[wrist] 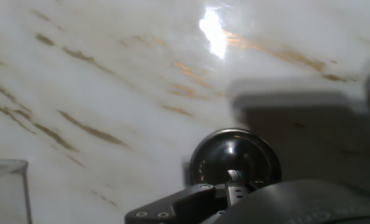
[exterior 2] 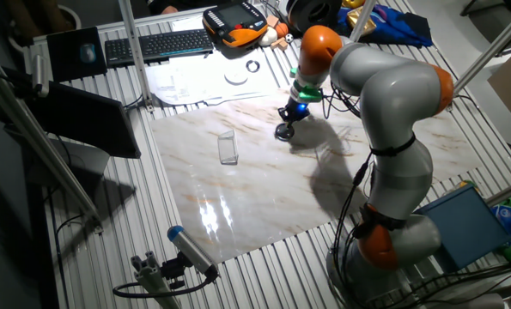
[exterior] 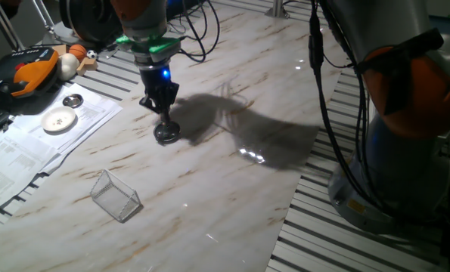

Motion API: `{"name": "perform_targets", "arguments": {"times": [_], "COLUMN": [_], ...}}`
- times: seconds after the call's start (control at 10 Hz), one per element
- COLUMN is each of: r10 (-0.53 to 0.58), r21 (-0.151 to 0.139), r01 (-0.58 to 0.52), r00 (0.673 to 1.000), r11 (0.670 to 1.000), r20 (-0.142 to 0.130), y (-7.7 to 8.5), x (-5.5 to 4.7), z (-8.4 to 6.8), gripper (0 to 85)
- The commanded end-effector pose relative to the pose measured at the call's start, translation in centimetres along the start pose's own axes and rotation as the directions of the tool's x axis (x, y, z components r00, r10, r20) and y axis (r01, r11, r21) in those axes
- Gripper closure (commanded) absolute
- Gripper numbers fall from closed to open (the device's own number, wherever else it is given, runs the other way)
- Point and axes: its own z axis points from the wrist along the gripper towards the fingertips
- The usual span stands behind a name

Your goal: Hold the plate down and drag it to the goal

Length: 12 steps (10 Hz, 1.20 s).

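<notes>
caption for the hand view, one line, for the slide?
Hand view: end effector pressing on the small shiny metal plate on the marble tabletop; transparent goal box at lower left.

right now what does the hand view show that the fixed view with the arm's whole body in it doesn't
Only the hand view shows the inside of the plate up close, with a fingertip resting on its shiny middle, and the marble's brown streaks in detail.

Only the other fixed view shows the whole arm, the keyboard, the orange pendant, and the full goal box standing apart from the plate.

Both show the gripper pressing down on the plate on the marble slab, plus at least an edge of the goal box.
</notes>
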Motion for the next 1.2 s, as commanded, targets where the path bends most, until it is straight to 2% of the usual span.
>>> {"name": "perform_targets", "arguments": {"times": [0.0, 0.4, 0.5, 0.6, 1.1], "r10": [0.000, -0.003, -0.014, -0.018, -0.021], "r21": [0.010, 0.029, 0.056, 0.060, 0.052], "r01": [0.000, 0.003, 0.012, 0.016, 0.019], "r00": [1.000, 1.000, 0.999, 0.999, 0.999], "r11": [1.000, 1.000, 0.998, 0.998, 0.998], "r20": [0.008, 0.021, 0.029, 0.031, 0.040], "y": [0.3, 1.0, 1.0, 0.9, 1.1], "x": [-0.1, -0.2, -0.3, -0.4, -0.1], "z": [0.4, 1.6, 1.8, 2.0, 3.0], "gripper": [85.0, 85.0, 85.0, 85.0, 85.0]}}
